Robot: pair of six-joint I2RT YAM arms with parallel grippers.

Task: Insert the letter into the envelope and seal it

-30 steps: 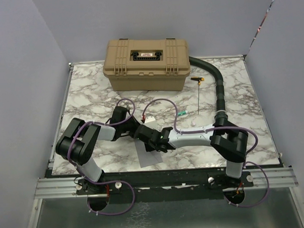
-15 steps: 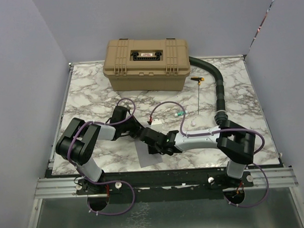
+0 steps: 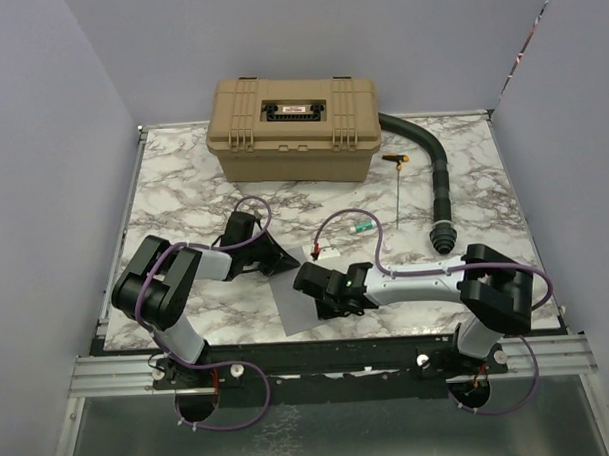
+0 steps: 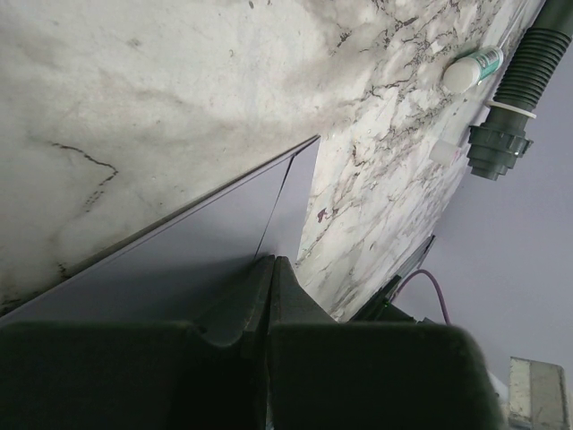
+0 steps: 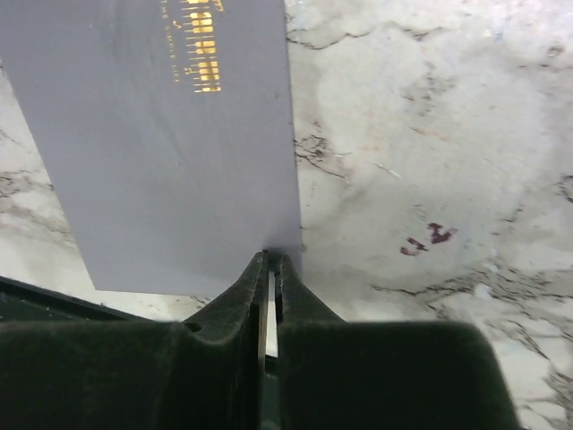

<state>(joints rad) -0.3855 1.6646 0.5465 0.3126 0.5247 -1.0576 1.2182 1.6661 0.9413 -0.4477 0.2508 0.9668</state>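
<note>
Envelope (image 3: pixel 299 306) thin, floppy, slick: take your hold at right edge. Left tool (image 4: pixel 269 262) together; right tool (image 5: pixel 269 256) seemingly clamps it.

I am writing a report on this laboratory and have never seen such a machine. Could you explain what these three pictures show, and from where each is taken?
These are two robot arms bolted at the near edge of a marble table. One picture looks down from a fixed camera above and behind them; the other two come from a camera on each wrist, looking along its fingers. On the table lie a grey envelope, a tan case, a black hose, a thin tool with a yellow handle and a small tube. The left gripper is shut, its tips at the envelope's edge; whether it pinches the paper I cannot tell. The right gripper is almost shut on the envelope's corner. No letter shows.
</note>
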